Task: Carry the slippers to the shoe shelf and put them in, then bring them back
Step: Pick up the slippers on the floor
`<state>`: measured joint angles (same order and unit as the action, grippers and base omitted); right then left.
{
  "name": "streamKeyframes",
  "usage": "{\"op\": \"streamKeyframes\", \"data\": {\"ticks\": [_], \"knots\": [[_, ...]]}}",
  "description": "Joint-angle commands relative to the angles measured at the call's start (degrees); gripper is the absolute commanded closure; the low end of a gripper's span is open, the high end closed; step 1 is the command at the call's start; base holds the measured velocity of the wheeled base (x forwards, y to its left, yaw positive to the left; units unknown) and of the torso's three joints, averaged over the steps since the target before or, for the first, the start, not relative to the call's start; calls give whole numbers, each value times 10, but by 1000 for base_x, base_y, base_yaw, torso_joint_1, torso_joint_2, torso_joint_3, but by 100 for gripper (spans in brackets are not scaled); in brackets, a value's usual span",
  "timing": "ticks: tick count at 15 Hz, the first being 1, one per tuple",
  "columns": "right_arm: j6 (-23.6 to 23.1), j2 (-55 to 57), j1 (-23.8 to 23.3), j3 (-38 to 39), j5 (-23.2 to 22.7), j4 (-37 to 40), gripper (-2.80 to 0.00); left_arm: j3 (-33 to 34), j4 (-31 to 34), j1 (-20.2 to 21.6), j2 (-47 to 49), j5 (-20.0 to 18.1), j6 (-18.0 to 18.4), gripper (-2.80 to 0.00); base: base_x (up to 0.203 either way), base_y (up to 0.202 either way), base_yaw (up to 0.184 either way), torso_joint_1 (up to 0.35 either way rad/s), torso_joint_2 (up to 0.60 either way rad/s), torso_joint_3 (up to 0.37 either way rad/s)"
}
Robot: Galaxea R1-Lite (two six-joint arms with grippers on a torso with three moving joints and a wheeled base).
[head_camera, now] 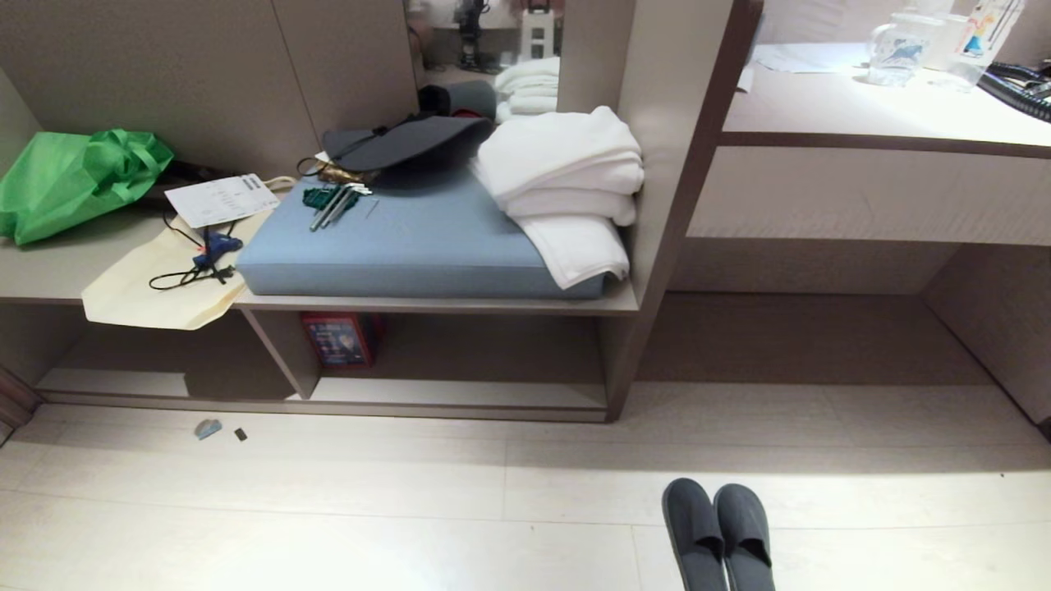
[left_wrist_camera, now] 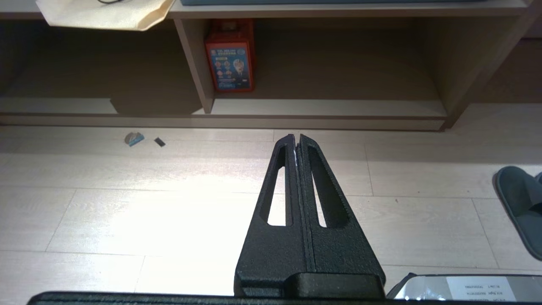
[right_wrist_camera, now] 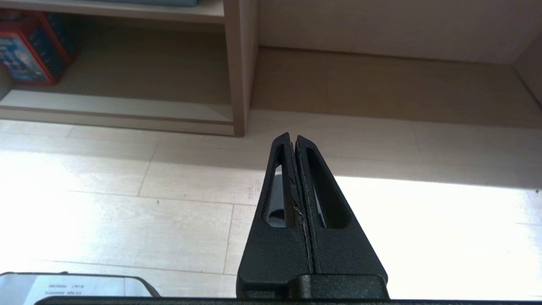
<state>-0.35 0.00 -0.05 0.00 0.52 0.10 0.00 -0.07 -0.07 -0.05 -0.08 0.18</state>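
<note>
The slippers [head_camera: 718, 533], a dark grey pair, lie side by side on the pale floor at the bottom of the head view, right of centre. One slipper [left_wrist_camera: 520, 207] also shows in the left wrist view. The shoe shelf [head_camera: 460, 396] is the low cubby under the bench, with a pale base board [left_wrist_camera: 322, 108] and an upright divider [head_camera: 283, 349]. My left gripper [left_wrist_camera: 296, 137] is shut and empty over bare floor, pointing at the shelf. My right gripper [right_wrist_camera: 292, 137] is shut with nothing in it, above the floor near the shelf's end panel [right_wrist_camera: 239, 84]. Neither arm shows in the head view.
A red box [head_camera: 338, 338] stands inside the cubby. The bench above holds a blue cushion [head_camera: 410, 246], white towels [head_camera: 566, 180], a black hat [head_camera: 406, 144], a green bag [head_camera: 74, 176] and an overhanging cream tote [head_camera: 156, 295]. Two small scraps [head_camera: 209, 428] lie on the floor. A counter [head_camera: 870, 111] stands at right.
</note>
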Motion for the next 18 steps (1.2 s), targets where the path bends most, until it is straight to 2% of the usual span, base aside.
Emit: {"op": "streamKeyframes", "data": {"ticks": [1, 18], "knots": [[3, 0, 0, -1, 1, 0, 0, 0, 0, 0, 0, 0, 0, 0, 0, 0, 0, 2, 7, -197], [3, 0, 0, -1, 1, 1, 0, 0, 0, 0, 0, 0, -1, 0, 0, 0, 0, 4, 3, -197]]}}
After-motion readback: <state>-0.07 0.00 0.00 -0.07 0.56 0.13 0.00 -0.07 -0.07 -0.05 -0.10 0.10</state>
